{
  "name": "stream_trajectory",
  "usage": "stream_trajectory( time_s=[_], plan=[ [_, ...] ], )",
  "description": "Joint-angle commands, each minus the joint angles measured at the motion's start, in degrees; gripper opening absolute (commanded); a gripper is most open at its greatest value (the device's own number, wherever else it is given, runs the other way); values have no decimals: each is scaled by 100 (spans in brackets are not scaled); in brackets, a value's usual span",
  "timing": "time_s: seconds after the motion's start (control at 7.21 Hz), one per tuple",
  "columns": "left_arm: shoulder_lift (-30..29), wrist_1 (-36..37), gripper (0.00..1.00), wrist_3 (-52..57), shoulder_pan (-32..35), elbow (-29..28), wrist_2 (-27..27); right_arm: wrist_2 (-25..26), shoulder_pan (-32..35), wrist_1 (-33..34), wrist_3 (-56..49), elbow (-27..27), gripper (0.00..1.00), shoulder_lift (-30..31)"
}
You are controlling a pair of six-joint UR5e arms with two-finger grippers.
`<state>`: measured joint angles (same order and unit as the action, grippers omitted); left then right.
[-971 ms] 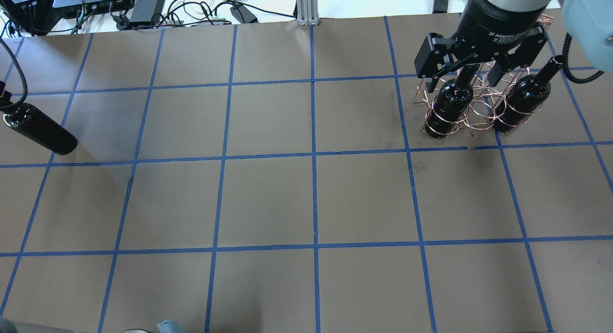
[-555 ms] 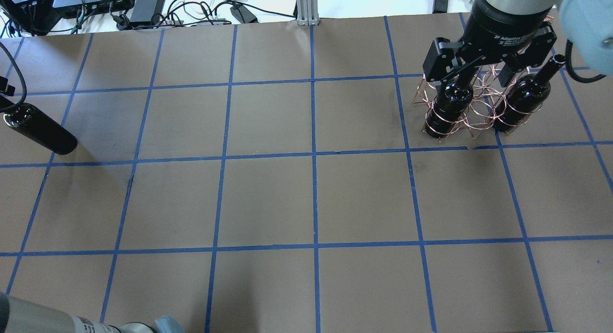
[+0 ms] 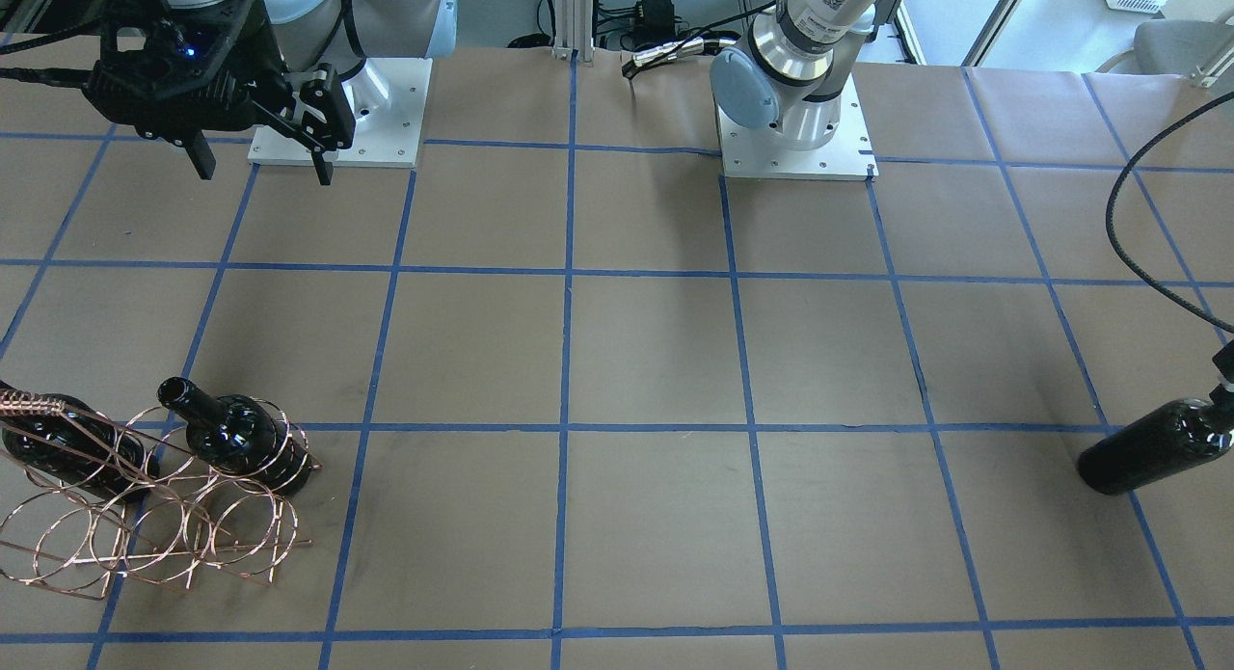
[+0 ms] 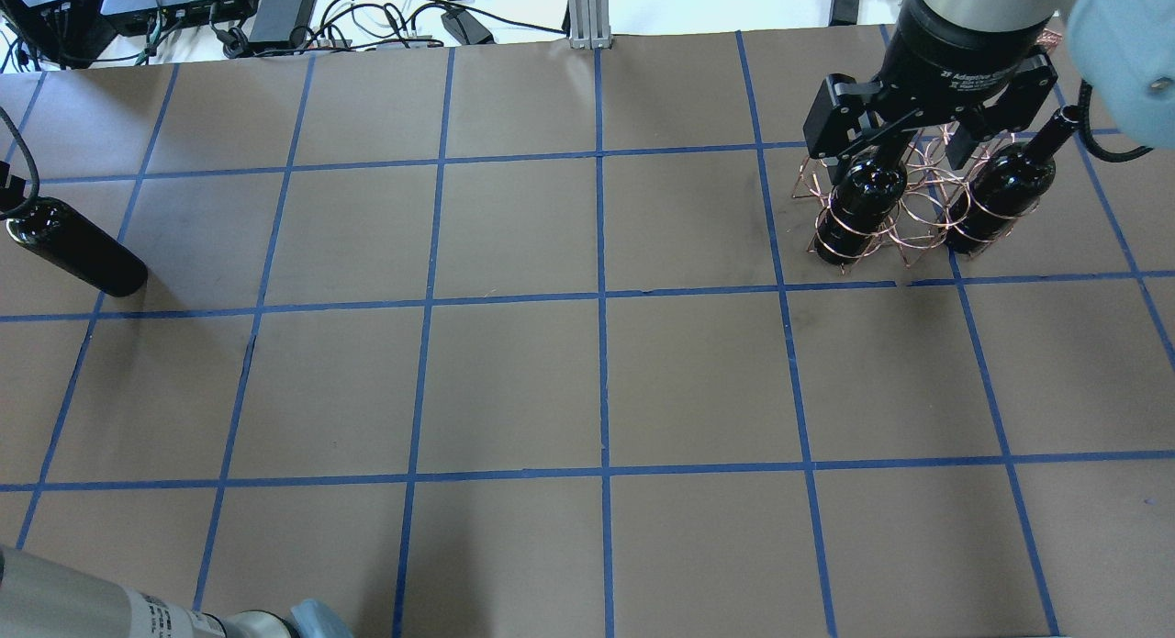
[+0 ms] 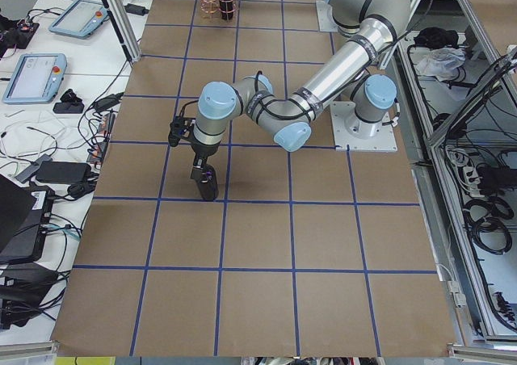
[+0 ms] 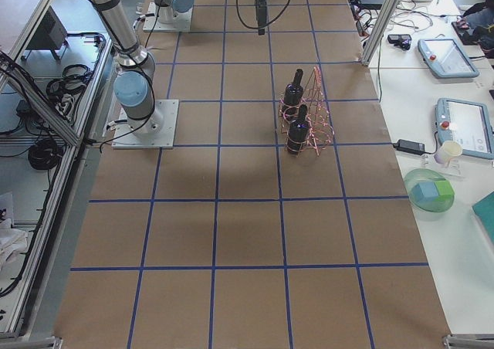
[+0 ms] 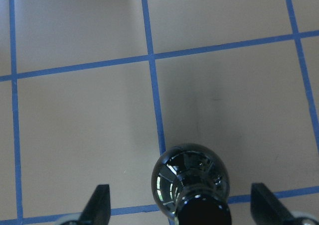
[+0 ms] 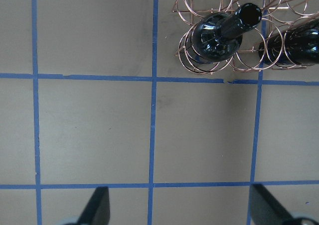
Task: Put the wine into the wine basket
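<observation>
One wine bottle (image 4: 75, 251) stands upright at the table's left side; it also shows in the front view (image 3: 1152, 450) and the left wrist view (image 7: 191, 177). My left gripper (image 7: 182, 197) is open, with its fingers wide on either side of the bottle's neck and not touching it. The copper wire wine basket (image 4: 918, 229) stands at the far right and holds two more bottles (image 4: 858, 207) (image 4: 1001, 190). My right gripper (image 4: 895, 161) is open and empty, high above the basket (image 8: 209, 1). It also shows in the front view (image 3: 265, 169).
The table is brown paper with a blue tape grid (image 4: 601, 298). The arm bases (image 3: 791, 140) stand at the robot's edge. Cables and electronics (image 4: 229, 14) lie beyond the far edge. Part of the left arm (image 4: 138, 610) shows at the near left corner.
The right gripper has shifted slightly above the basket and stays open. More of the left arm has come into the overhead view's bottom left corner. The bottles have not moved.
</observation>
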<state>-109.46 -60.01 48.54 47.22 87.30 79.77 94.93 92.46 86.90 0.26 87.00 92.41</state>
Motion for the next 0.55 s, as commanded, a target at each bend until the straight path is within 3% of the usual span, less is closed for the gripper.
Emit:
stream_trajectory(
  time_s=[0.0,0.14,0.42],
  plan=[
    [-5,-19,98,-64,-3,7,-197,-314,-8,20,35,1,100,-12],
    [-14,-19,97,-64,-11,15,-495,-317,-8,20,35,1,100,-21],
    [-5,-19,77,-47,-12,77,-428,-317,-17,2,-26,1,100,-30]
  ],
)
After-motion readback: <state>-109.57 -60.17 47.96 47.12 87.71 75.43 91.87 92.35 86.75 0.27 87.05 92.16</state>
